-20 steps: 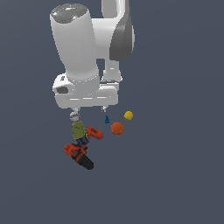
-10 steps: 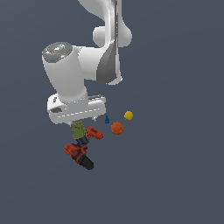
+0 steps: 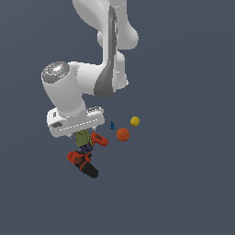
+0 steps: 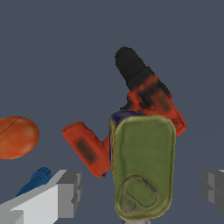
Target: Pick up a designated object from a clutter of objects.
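- Your tool (image 4: pixel 140 192) hangs spread wide, its grey finger pads (image 4: pixel 70 192) standing clear on either side of the small squat can with the olive-green top and dark blue body (image 4: pixel 142 166); neither pad touches it.
- That can sits in the clutter on the dark surface (image 3: pixel 183 183), directly under the tool and between the pads in the wrist view. In the exterior view it shows just below the white hand (image 3: pixel 75 121).
- You can expect a stiff, light tin with smooth painted walls, likely somewhat slippery, so squeeze squarely.
- Take hold across its two long flat sides, low enough to catch the body, not just the lid rim.
- Mind the red-and-black power drill (image 4: pixel 148 96): it lies right against the can, possibly touching, and its red handle (image 4: pixel 87 148) crowds one pad's path.
- The orange ball (image 4: pixel 17 136) and tiny blue cone (image 4: pixel 37 178) sit off to the side, apart from the can.
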Robot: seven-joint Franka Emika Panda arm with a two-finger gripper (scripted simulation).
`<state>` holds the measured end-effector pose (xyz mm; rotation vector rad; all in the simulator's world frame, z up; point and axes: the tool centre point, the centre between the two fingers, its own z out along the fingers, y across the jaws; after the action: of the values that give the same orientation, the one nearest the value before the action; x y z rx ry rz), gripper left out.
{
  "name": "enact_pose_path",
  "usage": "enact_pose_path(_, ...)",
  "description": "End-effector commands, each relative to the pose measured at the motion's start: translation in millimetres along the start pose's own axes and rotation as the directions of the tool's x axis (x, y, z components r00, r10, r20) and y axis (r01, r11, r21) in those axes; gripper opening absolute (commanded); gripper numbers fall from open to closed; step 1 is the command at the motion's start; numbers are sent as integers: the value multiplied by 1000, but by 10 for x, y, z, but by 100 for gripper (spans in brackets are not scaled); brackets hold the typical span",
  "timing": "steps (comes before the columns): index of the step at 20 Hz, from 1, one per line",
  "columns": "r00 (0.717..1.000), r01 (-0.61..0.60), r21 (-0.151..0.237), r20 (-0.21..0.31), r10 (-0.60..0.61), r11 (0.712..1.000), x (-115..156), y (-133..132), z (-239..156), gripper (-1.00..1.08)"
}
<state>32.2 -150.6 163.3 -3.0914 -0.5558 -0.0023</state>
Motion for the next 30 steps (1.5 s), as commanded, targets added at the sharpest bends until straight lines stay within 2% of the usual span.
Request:
enact_pose_path(1, 1000, 14, 0, 1, -14, 1000, -15, 30, 51, 100)
enact_pose_path(9, 1000, 18, 0, 2, -18, 1000, -26, 43, 103, 100)
enact_pose_path(19, 1000, 21, -1, 2, -21, 1000, -37, 41, 512, 100)
enact_pose_path(24, 1000, 21, 0, 2, -21, 1000, -28, 47, 581, 100)
enact_pose_path(25, 1000, 21, 0, 2, -21, 1000, -28, 47, 581, -100)
enact_pose_path(30, 1000, 21, 0, 2, -21, 1000, -28, 47, 581, -100)
